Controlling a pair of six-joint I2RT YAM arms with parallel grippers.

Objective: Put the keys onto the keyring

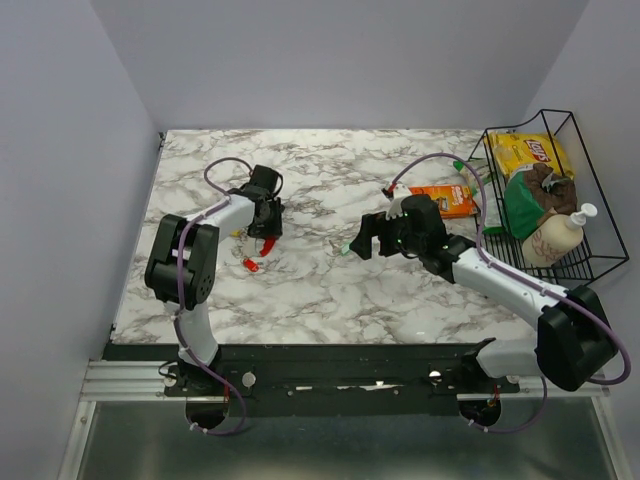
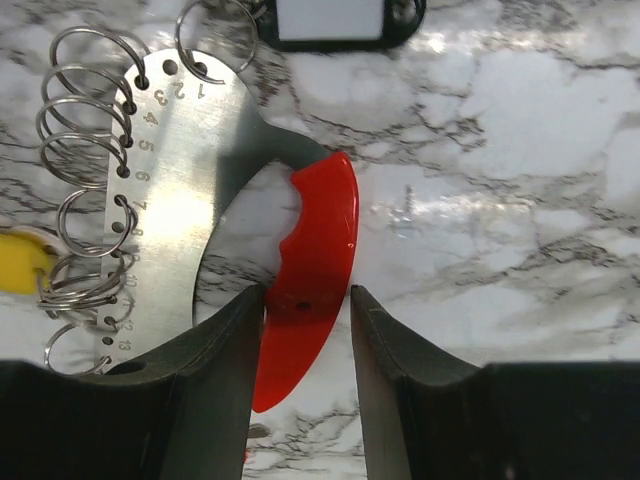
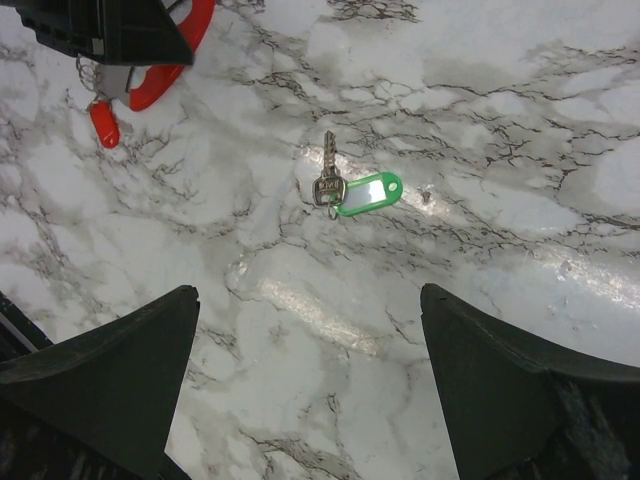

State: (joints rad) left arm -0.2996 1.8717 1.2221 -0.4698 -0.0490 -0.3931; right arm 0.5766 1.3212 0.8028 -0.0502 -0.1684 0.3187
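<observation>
On a white marble-patterned bench (image 1: 330,290), two black-and-white robot arms reach in from the near edge. The left hand (image 2: 307,290) points down over a flat steel plate (image 2: 185,200) with a row of numbered holes along one edge. Silver wire keyrings (image 2: 85,120) hang through those holes. The plate has a curved red handle (image 2: 315,250), which lies between the two dark fingers (image 2: 225,380). The fingers sit at or almost at its sides, half closed. Whether they actually clench it cannot be told. A yellow tag (image 2: 15,262) shows at the left edge of that cluster of rings. A black-framed white tag (image 2: 330,20) lies just beyond the plate. In the overhead view a small red tag (image 1: 252,263) lies on the bench just on the near side of the left hand.

The right hand (image 3: 308,295) hovers toward the middle of the bench, spread wide and grasping nothing. In its wrist view a silver key (image 3: 328,172) joined to a green tag (image 3: 372,192) lies flat on the marble. It is beyond the fingertips and well apart from the plate.

An orange packet (image 1: 445,200) rests farther back. At the right edge stands a black wire basket (image 1: 600,190). It holds a yellow chip bag (image 1: 528,152), a green bag (image 1: 525,205) and a pump bottle (image 1: 560,235).
</observation>
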